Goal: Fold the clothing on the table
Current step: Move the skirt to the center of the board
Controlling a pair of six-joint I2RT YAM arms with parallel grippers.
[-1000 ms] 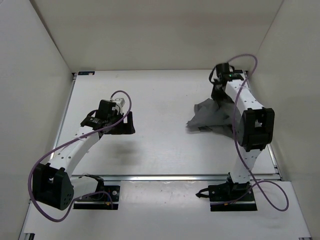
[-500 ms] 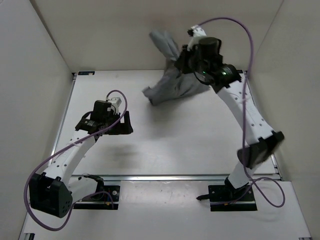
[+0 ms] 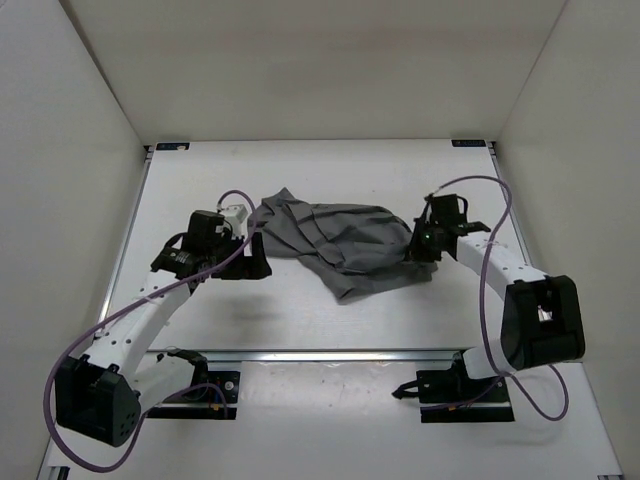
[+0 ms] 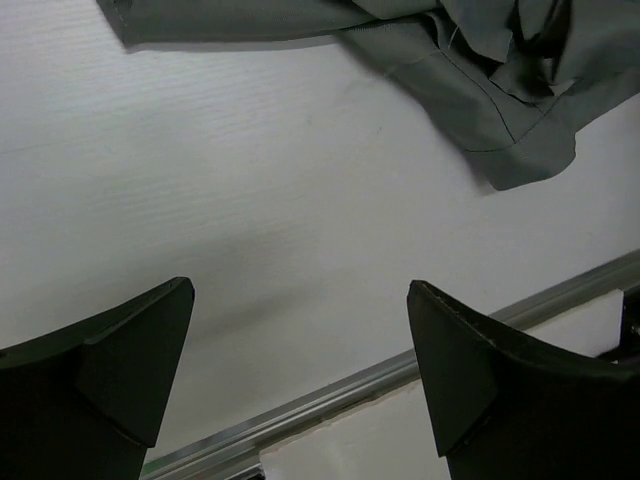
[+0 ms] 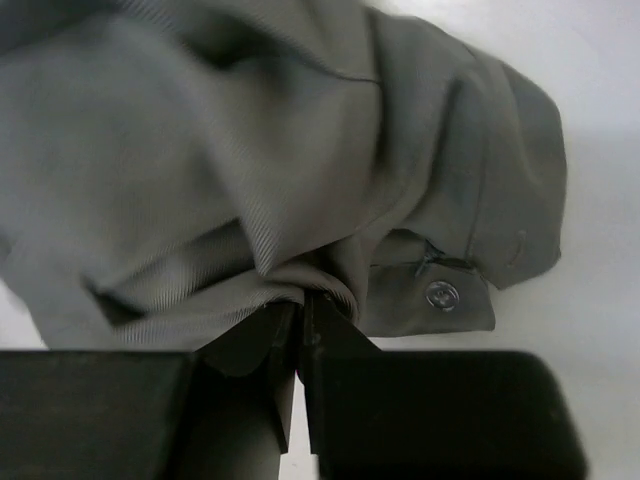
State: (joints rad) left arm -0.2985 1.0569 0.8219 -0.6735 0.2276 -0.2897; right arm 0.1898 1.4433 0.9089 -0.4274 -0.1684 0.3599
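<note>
In the middle of the white tabletop point(image 3: 300, 180), a heap of dark grey clothing point(image 3: 340, 240), soft and full of wrinkles. Spread from left to right between the two arms, with one flap reaching toward the near side.

At the right end of the heap, the right hand point(image 3: 422, 243), low over the tabletop. Closed tight, with a bunched fold of the clothing pinched between its two fingers. Just right of that pinch, in the right wrist view, a small tab of cloth with a round button point(image 5: 441, 294) on it.

At the left end of the heap, the left hand point(image 3: 255, 257). Wide open, with nothing in it. In the left wrist view, both fingers point(image 4: 130, 360) spread far apart over bare tabletop, and the edge of the clothing a little way past the tips, not touching them.

Along the near edge of the tabletop, a thin metal rail point(image 3: 350, 354). White walls point(image 3: 300, 70) on the left, right and far sides.
</note>
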